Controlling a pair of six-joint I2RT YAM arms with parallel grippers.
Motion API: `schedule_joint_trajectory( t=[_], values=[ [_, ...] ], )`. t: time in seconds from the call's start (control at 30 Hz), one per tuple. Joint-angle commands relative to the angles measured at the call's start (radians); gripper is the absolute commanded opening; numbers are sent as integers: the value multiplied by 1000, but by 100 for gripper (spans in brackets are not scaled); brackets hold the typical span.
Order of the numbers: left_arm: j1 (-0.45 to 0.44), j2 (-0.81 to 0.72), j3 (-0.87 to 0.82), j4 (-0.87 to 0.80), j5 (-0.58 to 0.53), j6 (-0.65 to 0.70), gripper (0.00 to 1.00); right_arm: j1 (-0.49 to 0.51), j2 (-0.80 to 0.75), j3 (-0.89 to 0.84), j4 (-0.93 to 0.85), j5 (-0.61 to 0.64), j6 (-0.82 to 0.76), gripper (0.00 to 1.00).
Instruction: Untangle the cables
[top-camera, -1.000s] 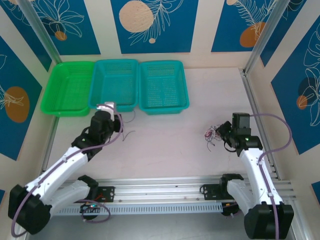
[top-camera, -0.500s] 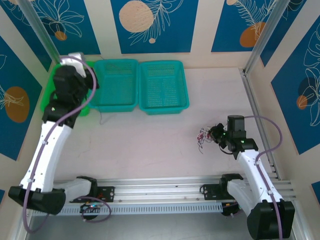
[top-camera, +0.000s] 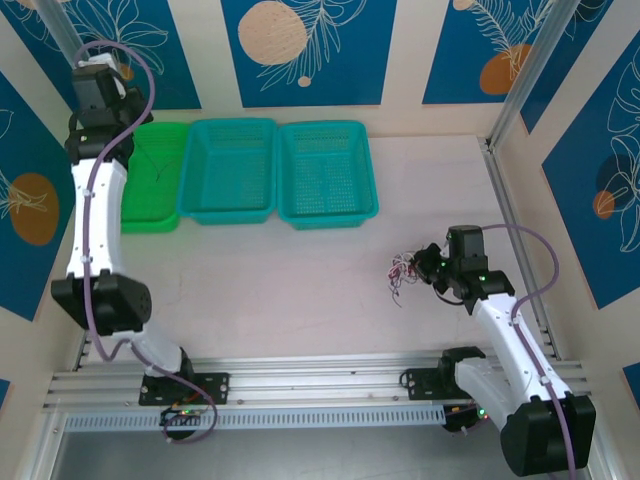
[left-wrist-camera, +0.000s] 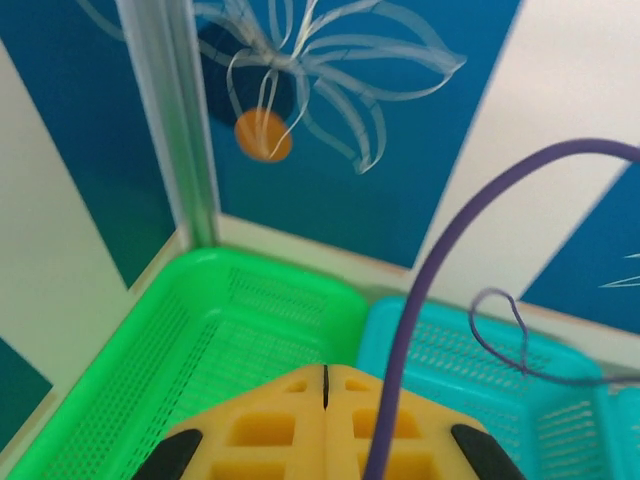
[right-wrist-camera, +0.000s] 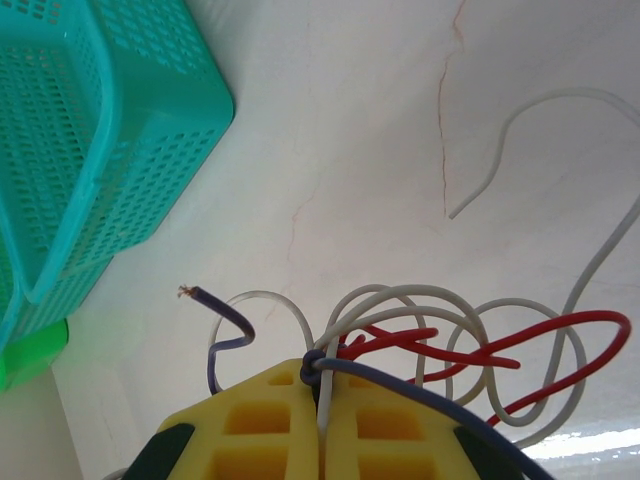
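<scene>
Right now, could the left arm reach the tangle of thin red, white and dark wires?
Probably not yet: the left gripper is shut, up over the bright green plastic basket, and the tangle lies far across the table, pinched in the right gripper.

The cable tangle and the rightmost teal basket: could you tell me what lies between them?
Nothing; the top external view shows bare tabletop between the rightmost teal basket and the cable tangle.
</scene>
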Motion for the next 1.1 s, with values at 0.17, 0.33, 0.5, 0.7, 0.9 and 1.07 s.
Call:
schedule_joint_trajectory(
  t=[0.17, 0.33, 0.5, 0.7, 0.9, 1.07],
  values=[
    [113, 209, -9, -72, -56, -93, 0, 29, -28, 37, -34, -2, 38, 0],
    [169, 249, -99, -31, 31, -113, 36, 41, -33, 42, -49, 21, 34, 0],
    [173, 199, -150, -9, 160, -177, 81, 44, -27, 31, -18, 13, 51, 0],
    [140, -1, -290, 93, 337, -321, 82, 47, -26, 31, -12, 5, 33, 0],
    [-51, -290, -545, 252, 419, -380, 81, 66, -4, 49, 33, -89, -30, 0],
    [-311, -516, -838, 468, 479, -406, 81, 116, 34, 83, 83, -189, -85, 0]
  ],
)
